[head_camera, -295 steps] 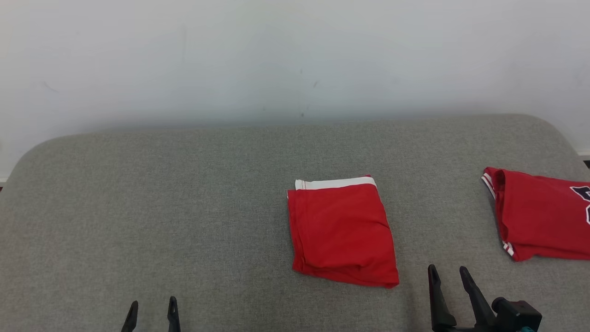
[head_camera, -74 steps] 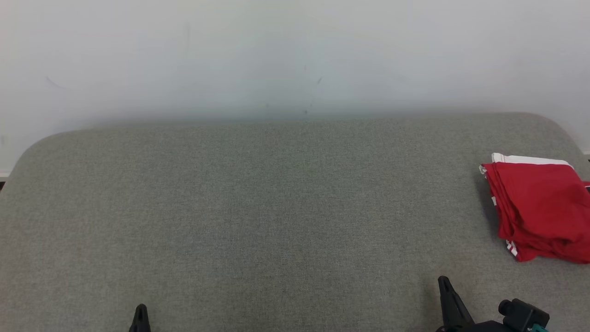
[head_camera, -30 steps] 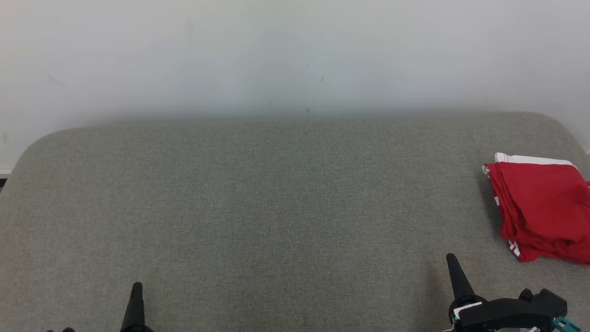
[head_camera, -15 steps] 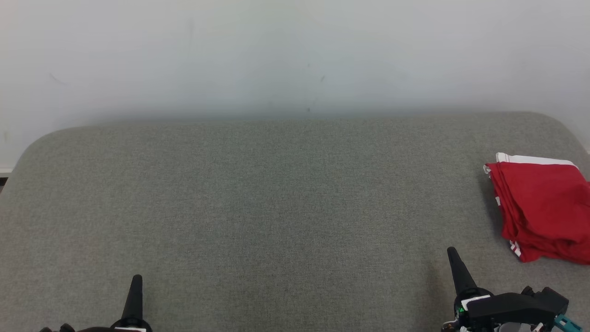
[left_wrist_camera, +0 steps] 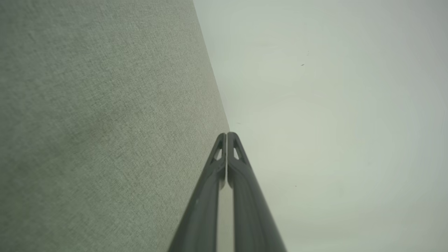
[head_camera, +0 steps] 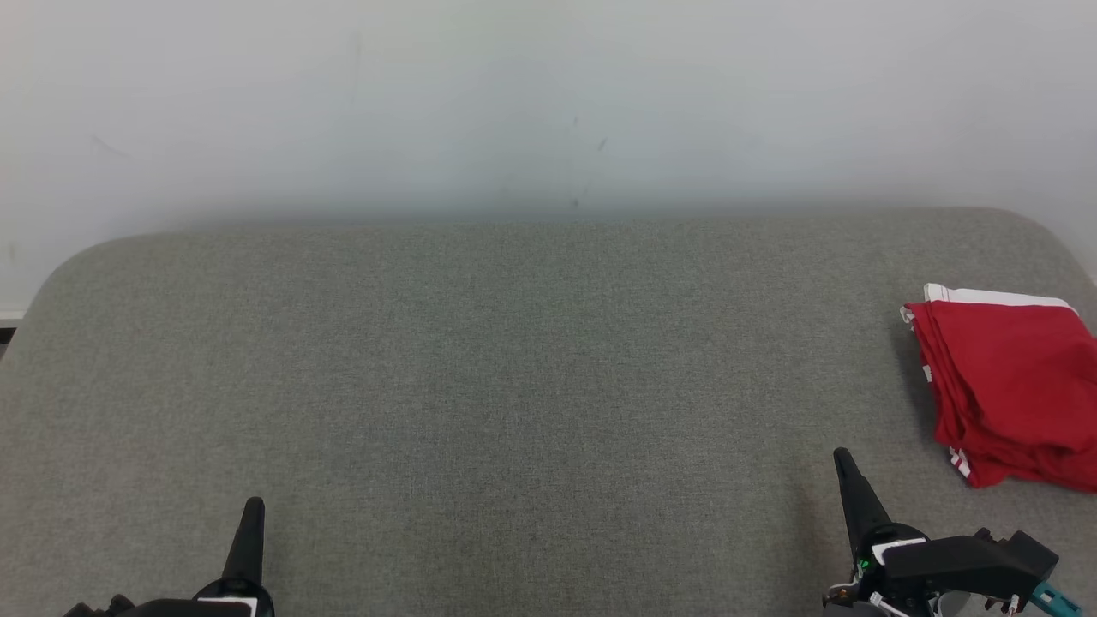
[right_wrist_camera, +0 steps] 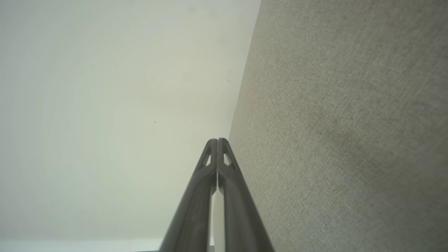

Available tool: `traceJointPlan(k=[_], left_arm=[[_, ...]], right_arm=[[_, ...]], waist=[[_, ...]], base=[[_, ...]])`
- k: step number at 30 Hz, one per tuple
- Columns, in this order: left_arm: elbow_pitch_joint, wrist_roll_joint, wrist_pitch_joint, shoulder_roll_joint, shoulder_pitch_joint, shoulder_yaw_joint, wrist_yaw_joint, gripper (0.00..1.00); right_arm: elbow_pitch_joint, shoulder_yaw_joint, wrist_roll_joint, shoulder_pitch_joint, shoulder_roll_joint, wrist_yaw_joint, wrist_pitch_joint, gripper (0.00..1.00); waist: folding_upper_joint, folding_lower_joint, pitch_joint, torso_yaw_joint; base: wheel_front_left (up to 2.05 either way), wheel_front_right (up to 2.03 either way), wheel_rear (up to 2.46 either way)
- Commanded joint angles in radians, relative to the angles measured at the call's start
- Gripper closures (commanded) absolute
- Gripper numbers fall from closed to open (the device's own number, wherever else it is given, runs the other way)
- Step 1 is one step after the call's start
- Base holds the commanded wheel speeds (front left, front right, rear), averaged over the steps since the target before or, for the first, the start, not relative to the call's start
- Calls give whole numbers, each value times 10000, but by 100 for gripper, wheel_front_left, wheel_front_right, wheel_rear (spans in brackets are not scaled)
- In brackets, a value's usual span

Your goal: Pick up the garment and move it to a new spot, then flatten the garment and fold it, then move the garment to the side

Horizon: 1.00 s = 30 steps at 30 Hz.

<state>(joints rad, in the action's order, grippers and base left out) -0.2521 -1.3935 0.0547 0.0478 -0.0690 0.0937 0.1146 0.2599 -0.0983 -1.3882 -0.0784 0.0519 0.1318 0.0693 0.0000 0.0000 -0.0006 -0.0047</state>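
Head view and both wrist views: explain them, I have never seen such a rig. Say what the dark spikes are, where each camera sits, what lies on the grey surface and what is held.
This is a two-armed robot. The wide picture comes from a camera on its head, looking down at a grey fabric surface. The dark spikes are its grippers: the left gripper at lower left, the right gripper at lower right. Each is two long fingers pressed together, so it looks like one spike. The other two pictures come from wrist cameras looking along those shut fingers. Nothing is held. Near the surface's right edge lies a folded red garment with a white band.
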Motion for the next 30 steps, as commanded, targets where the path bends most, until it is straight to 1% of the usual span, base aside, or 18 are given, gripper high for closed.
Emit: traceJointPlan(k=[1,30], left_arm=[[74,-254,76,34,-179,51,54,100],[86,-2126,600,37,-447,216,199,100]], right_arm=[[-75,-23,-255,-128,-23,-15,42,100],[-169,-162,-2200,-329,-30,-20,457,100]], waist=[[0,0,2,3],[0,0,35,44]], base=[[0,0,0],[0,0,0]])
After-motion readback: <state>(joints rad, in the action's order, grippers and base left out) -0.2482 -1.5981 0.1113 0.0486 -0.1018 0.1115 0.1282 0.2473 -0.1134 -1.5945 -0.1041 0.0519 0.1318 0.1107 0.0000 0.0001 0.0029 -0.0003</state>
